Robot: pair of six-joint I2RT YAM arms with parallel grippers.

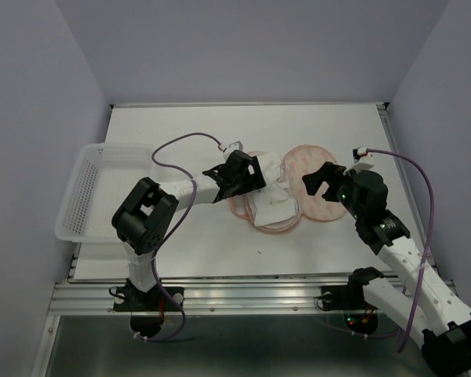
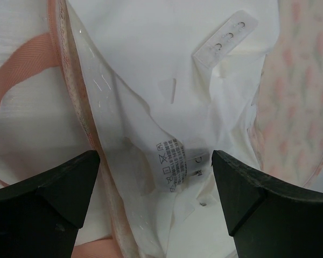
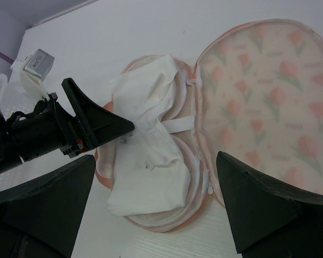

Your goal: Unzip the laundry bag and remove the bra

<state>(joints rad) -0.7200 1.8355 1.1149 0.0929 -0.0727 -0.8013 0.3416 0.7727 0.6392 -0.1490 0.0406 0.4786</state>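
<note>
At the far left, a clear mesh basket point(image 1: 71, 208) sits on the edge of the white worktop point(image 1: 337, 243), well apart from everything else. Moving right, we see the left fingers point(image 1: 247, 174) reaching over the left half of the laundry bag point(image 1: 310, 161). In the left wrist view these fingers point(image 2: 48, 199) are spread wide, with nothing pinched. The bra point(image 2: 151, 80) and its printed care label point(image 2: 172, 164) lie in the gap between them. The bag lies unzipped and open in the middle of the worktop. The white bra point(image 1: 273, 208) lies crumpled in its left shell, and its tulip-printed flap point(image 3: 269, 91) is folded out to the right. From the right wrist view, one left finger's tip point(image 3: 113, 124) is at the bra's point(image 3: 156, 177) left edge; we cannot tell whether it touches. Further right, the right fingers point(image 1: 322, 179) hang over the open flap. They point(image 3: 269, 204) are also spread apart and hold nothing.
</note>
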